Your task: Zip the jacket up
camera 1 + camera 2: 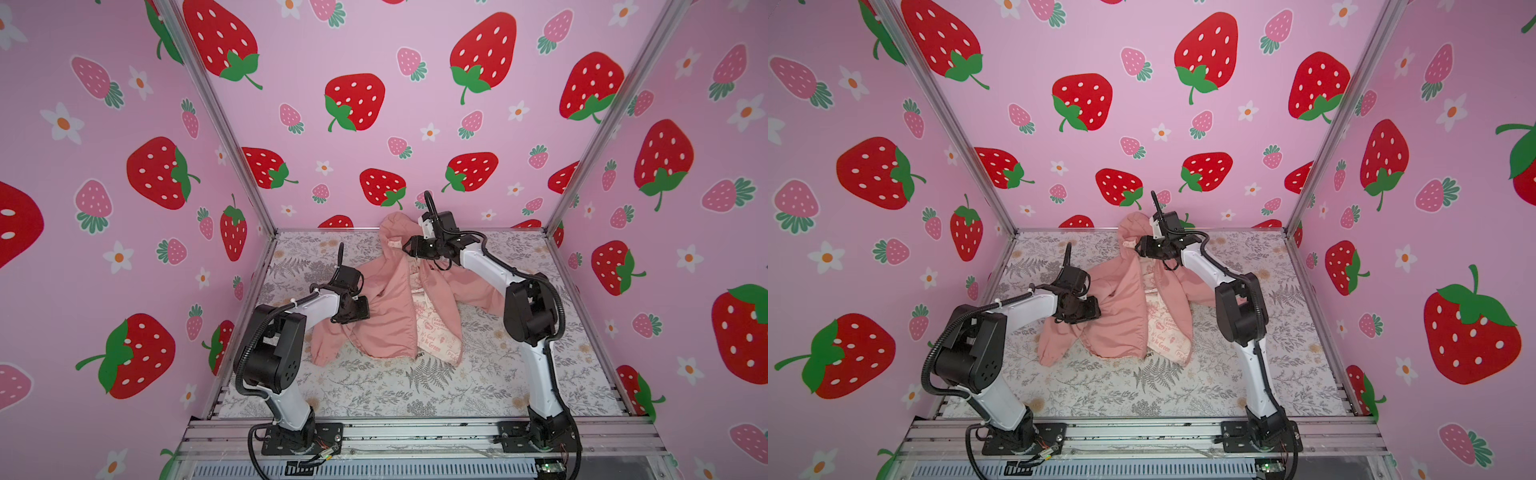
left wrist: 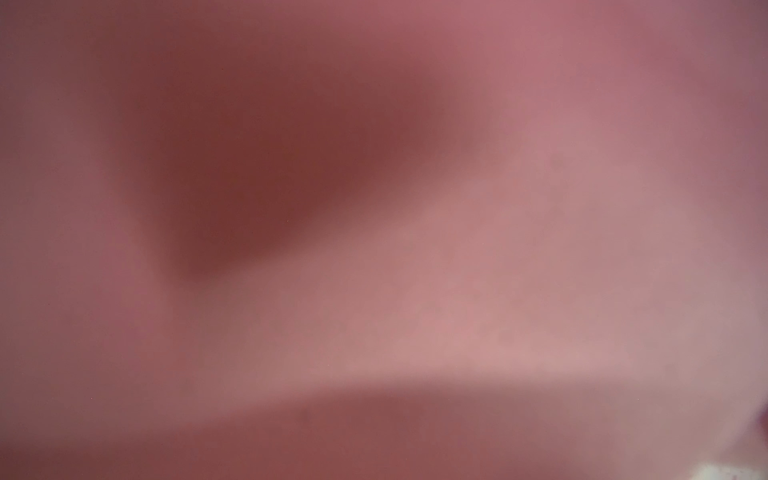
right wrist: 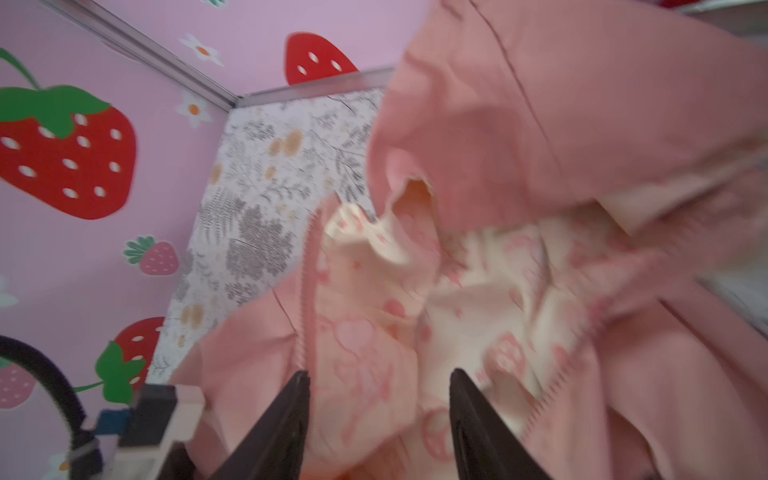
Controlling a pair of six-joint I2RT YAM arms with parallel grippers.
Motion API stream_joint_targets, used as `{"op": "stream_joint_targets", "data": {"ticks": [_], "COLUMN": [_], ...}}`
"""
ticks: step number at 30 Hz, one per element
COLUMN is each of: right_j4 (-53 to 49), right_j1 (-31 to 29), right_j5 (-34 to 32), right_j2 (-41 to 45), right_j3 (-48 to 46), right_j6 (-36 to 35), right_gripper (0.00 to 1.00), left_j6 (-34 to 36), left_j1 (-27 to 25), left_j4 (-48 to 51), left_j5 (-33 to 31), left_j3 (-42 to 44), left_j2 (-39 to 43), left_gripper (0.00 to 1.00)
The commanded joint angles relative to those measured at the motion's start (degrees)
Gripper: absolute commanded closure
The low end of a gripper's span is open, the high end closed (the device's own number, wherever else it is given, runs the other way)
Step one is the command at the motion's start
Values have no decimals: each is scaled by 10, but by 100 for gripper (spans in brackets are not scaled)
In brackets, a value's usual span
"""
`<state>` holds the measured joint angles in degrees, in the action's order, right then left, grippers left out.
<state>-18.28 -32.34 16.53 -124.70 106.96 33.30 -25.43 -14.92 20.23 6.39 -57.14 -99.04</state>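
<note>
In both top views your jacket (image 1: 395, 307) lies unzipped on the table (image 1: 374, 386), hood rearward, with the left gripper (image 1: 360, 308) pressed against its sleeve; I cannot tell its finger spread. Left wrist view: only blurred pink fabric. Right wrist view: your right gripper (image 3: 379, 376) has fingers parted over the cream lining, holding nothing, beside the zipper teeth (image 3: 306, 291).

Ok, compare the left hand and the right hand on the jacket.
The left hand sits low against the jacket's sleeve side; the right hand is raised near the hood. The right hand is open, gripping nothing; I cannot tell the left hand's finger spread. Both are at the unzipped jacket.
</note>
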Motion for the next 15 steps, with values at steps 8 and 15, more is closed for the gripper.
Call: {"op": "stream_joint_targets", "data": {"ticks": [8, 15], "right_j4": [21, 86], "right_j1": [3, -26], "right_j5": [-143, -124], "right_j2": [334, 445], "right_j3": [-394, -610], "right_j6": [-30, 24], "right_gripper": [36, 39], "left_j6": [-9, -40], "left_j1": [35, -37], "left_j4": [37, 56], "left_j5": [-5, 19], "left_j3": [-13, -15], "left_j2": [55, 158], "left_gripper": [43, 39]}}
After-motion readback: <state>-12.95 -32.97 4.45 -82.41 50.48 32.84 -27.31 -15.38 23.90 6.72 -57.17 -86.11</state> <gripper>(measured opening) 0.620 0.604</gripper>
